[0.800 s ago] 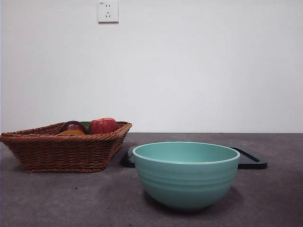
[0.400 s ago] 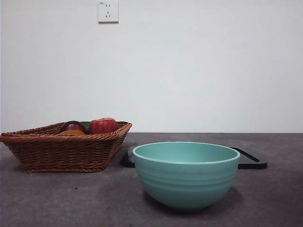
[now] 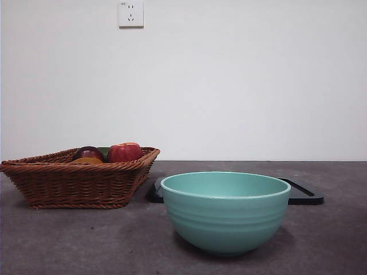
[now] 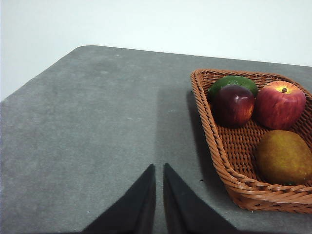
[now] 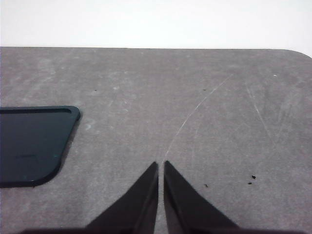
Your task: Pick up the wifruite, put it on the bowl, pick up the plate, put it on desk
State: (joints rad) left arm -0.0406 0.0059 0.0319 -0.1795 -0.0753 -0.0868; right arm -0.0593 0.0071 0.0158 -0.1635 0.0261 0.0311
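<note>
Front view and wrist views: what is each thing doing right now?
Bowl: upright on the desk, looks empty.
Basket: holds four fruits.
Wifruite: in the basket.
Tray: flat behind the bowl.
Left gripper: shut, holding nothing.
Right gripper: shut, holding nothing.

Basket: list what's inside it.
The basket holds a red apple, a maroon fruit, a green fruit partly hidden behind it, and the wifruite. Anything beneath them is covered.
</note>
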